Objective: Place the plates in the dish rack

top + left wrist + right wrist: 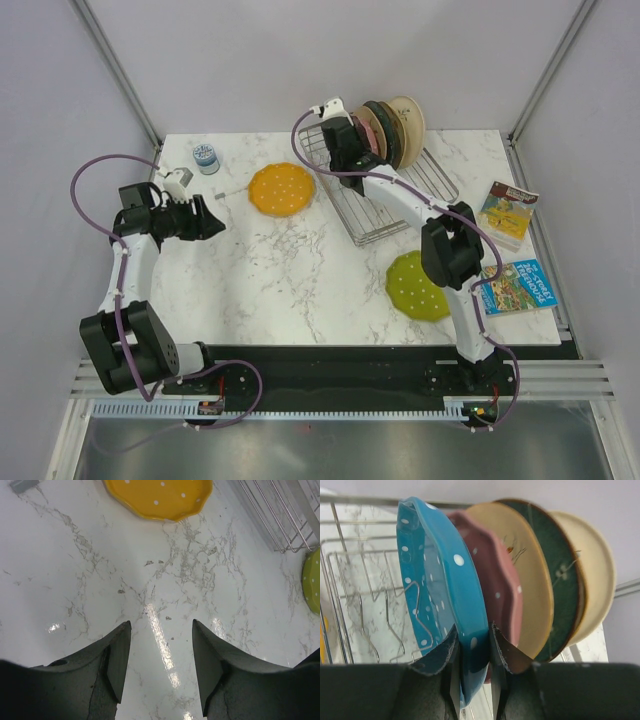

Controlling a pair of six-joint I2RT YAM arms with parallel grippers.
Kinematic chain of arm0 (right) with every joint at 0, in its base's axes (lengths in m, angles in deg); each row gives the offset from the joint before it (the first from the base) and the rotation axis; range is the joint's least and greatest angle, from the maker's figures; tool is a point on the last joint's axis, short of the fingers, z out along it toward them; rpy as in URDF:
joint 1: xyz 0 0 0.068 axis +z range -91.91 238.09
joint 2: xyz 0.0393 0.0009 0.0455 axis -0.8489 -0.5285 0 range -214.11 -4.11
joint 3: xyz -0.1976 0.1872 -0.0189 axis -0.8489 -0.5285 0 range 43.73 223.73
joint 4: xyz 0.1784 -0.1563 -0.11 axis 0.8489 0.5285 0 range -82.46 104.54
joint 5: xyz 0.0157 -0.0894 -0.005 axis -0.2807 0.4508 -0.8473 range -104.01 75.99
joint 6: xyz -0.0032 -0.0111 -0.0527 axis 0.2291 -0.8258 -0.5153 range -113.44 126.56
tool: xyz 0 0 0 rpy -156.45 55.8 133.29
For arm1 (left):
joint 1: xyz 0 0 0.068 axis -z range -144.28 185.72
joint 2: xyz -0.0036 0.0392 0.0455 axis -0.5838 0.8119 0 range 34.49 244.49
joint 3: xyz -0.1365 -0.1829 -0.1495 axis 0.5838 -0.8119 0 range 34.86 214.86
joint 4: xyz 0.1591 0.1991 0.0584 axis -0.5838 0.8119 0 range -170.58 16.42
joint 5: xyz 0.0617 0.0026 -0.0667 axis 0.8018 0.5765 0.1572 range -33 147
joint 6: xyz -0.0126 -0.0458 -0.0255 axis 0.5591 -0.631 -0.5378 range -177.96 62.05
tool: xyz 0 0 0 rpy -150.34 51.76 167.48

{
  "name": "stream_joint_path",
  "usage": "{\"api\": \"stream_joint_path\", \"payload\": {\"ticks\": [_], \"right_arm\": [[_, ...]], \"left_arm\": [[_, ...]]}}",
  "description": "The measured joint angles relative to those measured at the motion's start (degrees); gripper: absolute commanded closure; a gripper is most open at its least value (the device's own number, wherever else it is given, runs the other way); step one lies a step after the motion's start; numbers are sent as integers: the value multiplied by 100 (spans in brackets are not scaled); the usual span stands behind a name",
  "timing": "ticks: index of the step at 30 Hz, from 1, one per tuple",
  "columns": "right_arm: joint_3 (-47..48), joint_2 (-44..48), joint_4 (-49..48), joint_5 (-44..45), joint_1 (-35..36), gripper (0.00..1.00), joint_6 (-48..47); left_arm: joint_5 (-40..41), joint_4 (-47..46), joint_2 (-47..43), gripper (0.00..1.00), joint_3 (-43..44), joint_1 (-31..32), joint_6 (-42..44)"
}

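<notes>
With left jaws open and right jaws gripping the blue plate [450, 585], we should seat it between dish rack [368, 218] wires before releasing.

Back right on the table [300, 280]: dish rack [362, 215], row of plates [395, 130] standing in it. Left of the rack, one flat plate [281, 189]. In front, another plate [418, 285]. Far right, two books [508, 212].
</notes>
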Motion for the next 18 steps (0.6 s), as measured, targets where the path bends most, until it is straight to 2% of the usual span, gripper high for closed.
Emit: {"api": "stream_joint_path", "payload": {"ticks": [4,7,8,10,11,12,14,18], "right_arm": [[-140,-122,74,-63,13,100,46],[-140,-136,35,-42,22,88,39],[-140,-138,35,-39,22,72,37],[-140,-142,26,-26,24,52,33],[-140,-142,24,-37,24,37,26],[-140,-142,11,26,26,31,7],[-140,-138,-39,133,20,24,-46],[-190,-39,-101,260,20,16,-179]], "left_arm": [[22,-26,68,41,0,26,-85],[24,-44,70,41,0,48,-140],[24,-52,70,41,0,48,-153],[24,-76,68,41,0,50,-173],[24,-85,66,41,0,52,-184],[26,-92,63,41,0,55,-190],[26,-105,46,41,0,61,-208],[42,-127,-31,40,0,98,-240]]}}
